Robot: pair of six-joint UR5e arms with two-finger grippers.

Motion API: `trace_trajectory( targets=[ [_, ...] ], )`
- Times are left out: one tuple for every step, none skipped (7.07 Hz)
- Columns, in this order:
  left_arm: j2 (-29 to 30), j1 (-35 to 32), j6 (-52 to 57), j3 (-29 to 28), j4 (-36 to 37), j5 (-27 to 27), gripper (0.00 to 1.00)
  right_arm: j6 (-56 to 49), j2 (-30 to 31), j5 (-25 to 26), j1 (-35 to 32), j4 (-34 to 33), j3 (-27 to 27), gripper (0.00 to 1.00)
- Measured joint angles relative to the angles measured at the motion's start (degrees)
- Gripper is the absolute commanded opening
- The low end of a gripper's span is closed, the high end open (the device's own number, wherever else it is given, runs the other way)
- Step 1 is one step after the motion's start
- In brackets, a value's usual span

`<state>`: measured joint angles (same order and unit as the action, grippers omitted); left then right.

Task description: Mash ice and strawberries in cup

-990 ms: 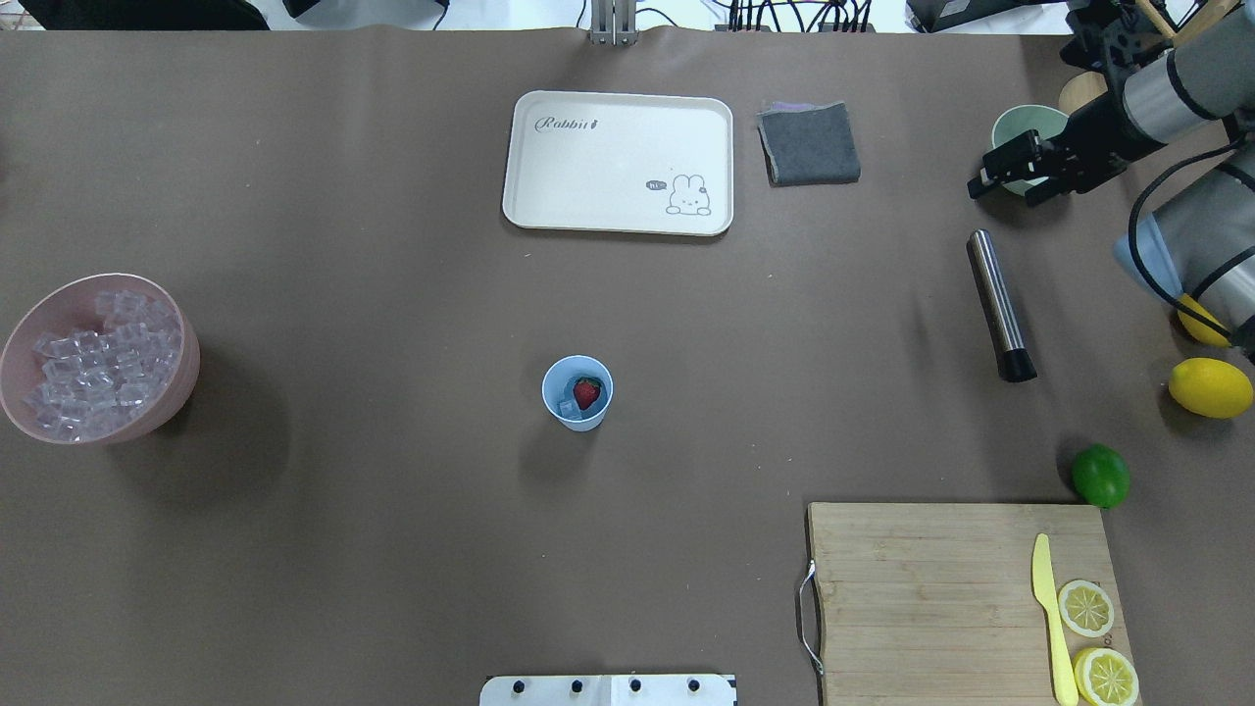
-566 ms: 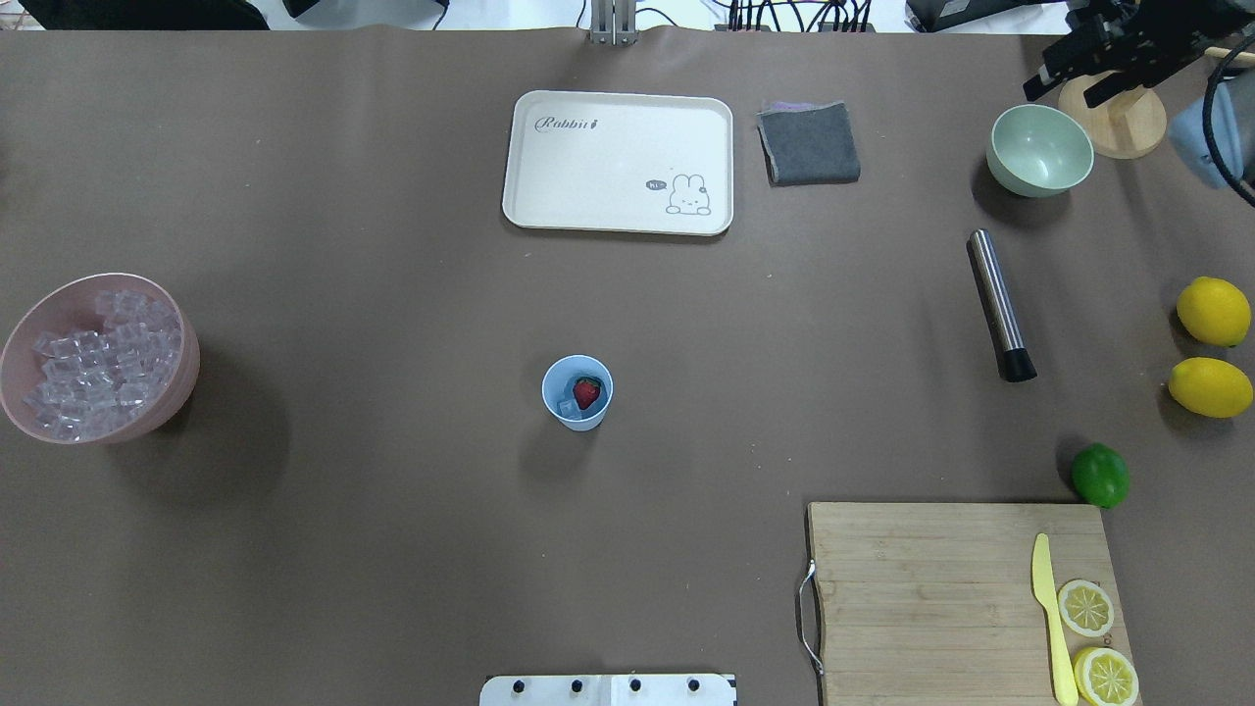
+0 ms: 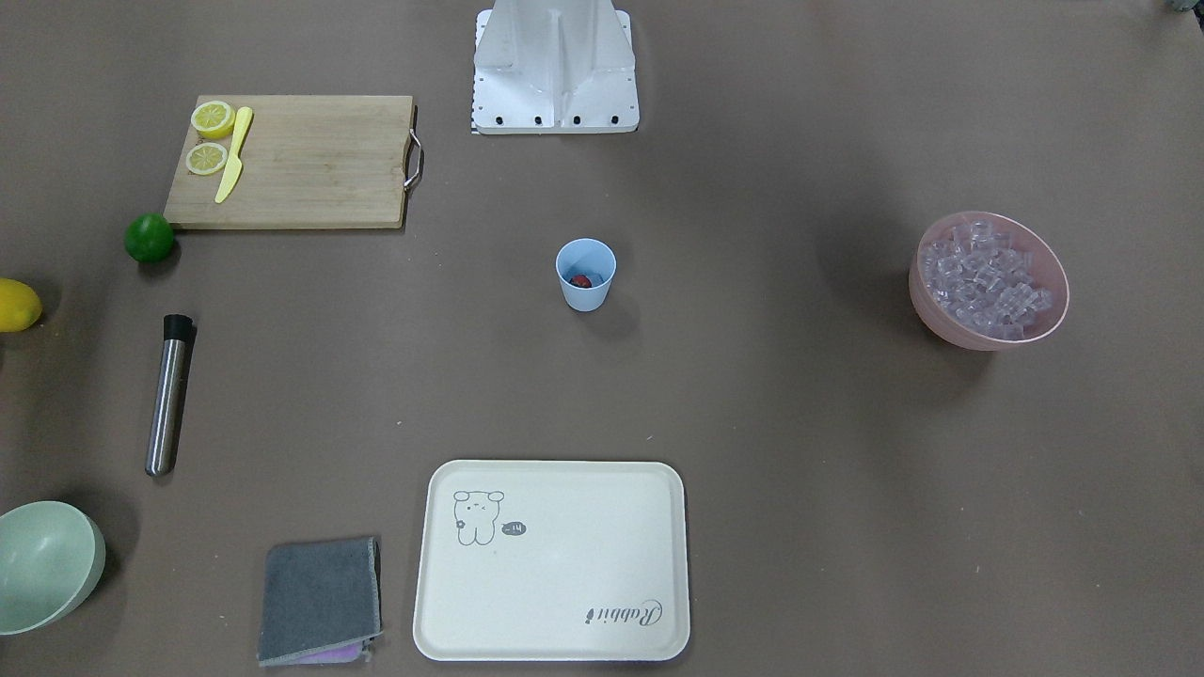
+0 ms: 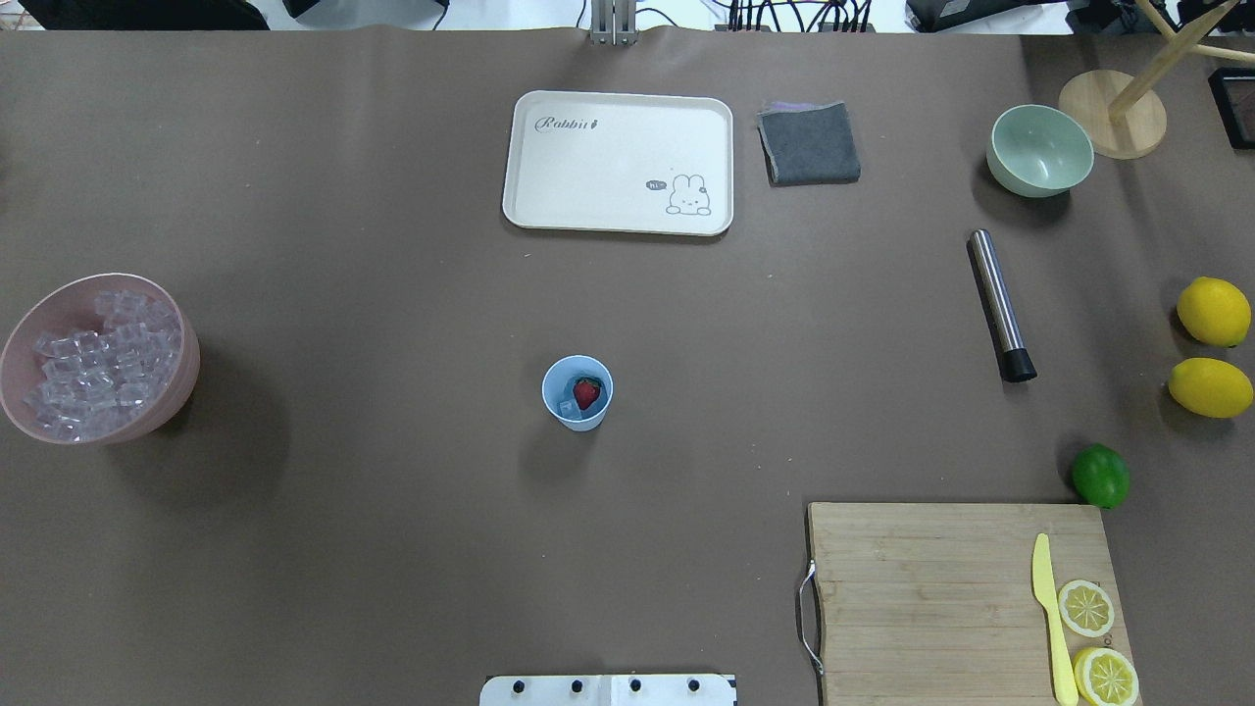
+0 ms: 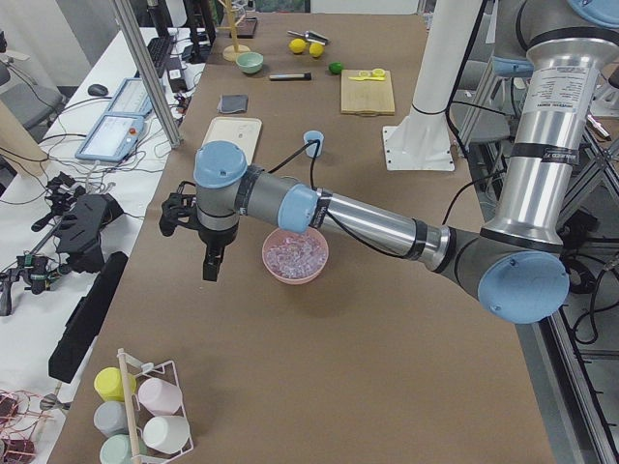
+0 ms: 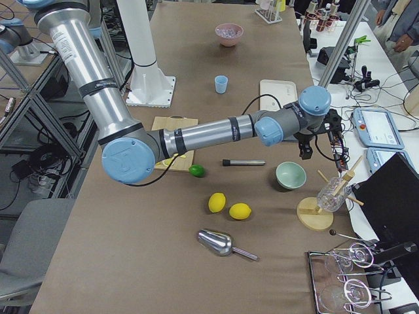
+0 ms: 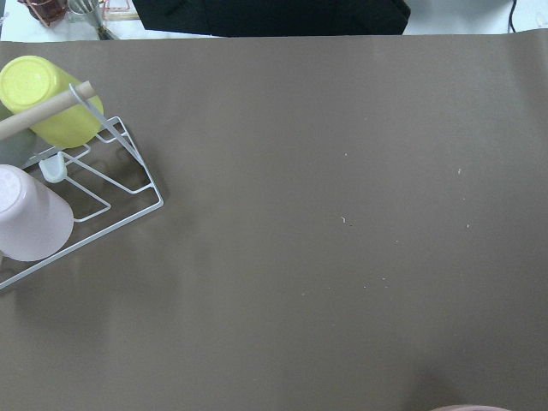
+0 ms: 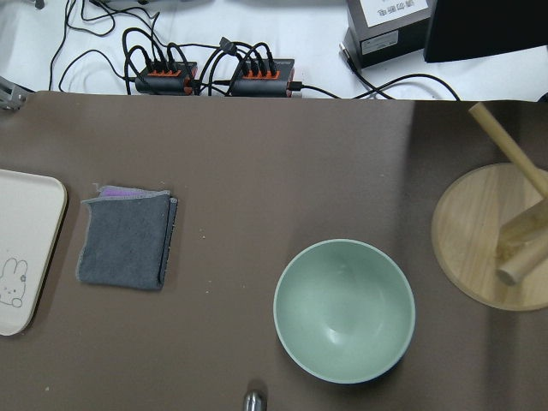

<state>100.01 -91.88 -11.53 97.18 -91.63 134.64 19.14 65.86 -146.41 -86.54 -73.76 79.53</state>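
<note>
The light blue cup (image 4: pixel 577 417) stands upright mid-table, also seen as the cup (image 3: pixel 585 293). Inside it lie a red strawberry (image 4: pixel 586 393) and a clear ice cube (image 4: pixel 567 407). More ice (image 4: pixel 98 363) fills a pink bowl (image 4: pixel 189 368) at the table's left. Both grippers show only in the side views. The left gripper (image 5: pixel 210 263) hangs over the table beside the pink bowl (image 5: pixel 290 277), far from the cup. The right gripper (image 6: pixel 306 152) hovers just past the pale green bowl (image 6: pixel 291 175). Both are open.
A steel muddler (image 4: pixel 998 299) lies right of centre, near the green bowl (image 4: pixel 1039 150), grey cloth (image 4: pixel 809 143) and cream tray (image 4: pixel 618 162). Lemons (image 4: pixel 1214 311), a lime (image 4: pixel 1100 476) and a cutting board (image 4: pixel 931 588) with knife and slices sit at the right. A cup rack (image 7: pixel 111 193) lies below the left wrist.
The right arm, which hovered over the green bowl a second ago, has pulled back toward the top right and left the overhead view. Cup, strawberry and ice have not moved.
</note>
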Motion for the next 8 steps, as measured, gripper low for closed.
trace_trajectory(
  targets=[
    [0.29, -0.06, -0.21, -0.46, 0.23, -0.34, 0.98, -0.89, 2.07, -0.36, -1.60, -0.10, 0.88, 1.00],
    [0.27, -0.11, -0.37, -0.53, 0.24, -0.44, 0.98, -1.77, 3.61, -0.55, -2.74, -0.16, 1.29, 1.00],
    [0.02, -0.12, -0.44, -0.53, 0.19, -0.46, 0.98, -2.15, 4.83, -0.65, -3.40, -0.21, 1.65, 1.00],
    [-0.43, -0.17, -0.44, -0.49, 0.09, -0.48, 0.98, -2.30, 6.23, -0.64, -3.91, -0.65, 2.61, 1.00],
    [-0.85, -0.29, -0.45, -0.45, 0.01, -0.45, 0.98, -2.45, 7.92, -0.26, -4.33, -2.44, 4.96, 1.00],
    [-1.01, -0.46, -0.49, -0.51, 0.00, -0.42, 0.98, -2.96, 9.72, 0.88, -4.53, -5.39, 8.45, 1.00],
    [-0.96, -0.51, -0.55, -0.79, 0.05, -0.38, 0.98, -4.51, 11.69, 2.73, -4.50, -8.89, 12.26, 1.00],
    [-0.81, -0.51, -0.63, -1.25, 0.02, -0.35, 0.98, -7.00, 13.49, 4.82, -4.29, -12.23, 15.24, 1.00]
  ],
)
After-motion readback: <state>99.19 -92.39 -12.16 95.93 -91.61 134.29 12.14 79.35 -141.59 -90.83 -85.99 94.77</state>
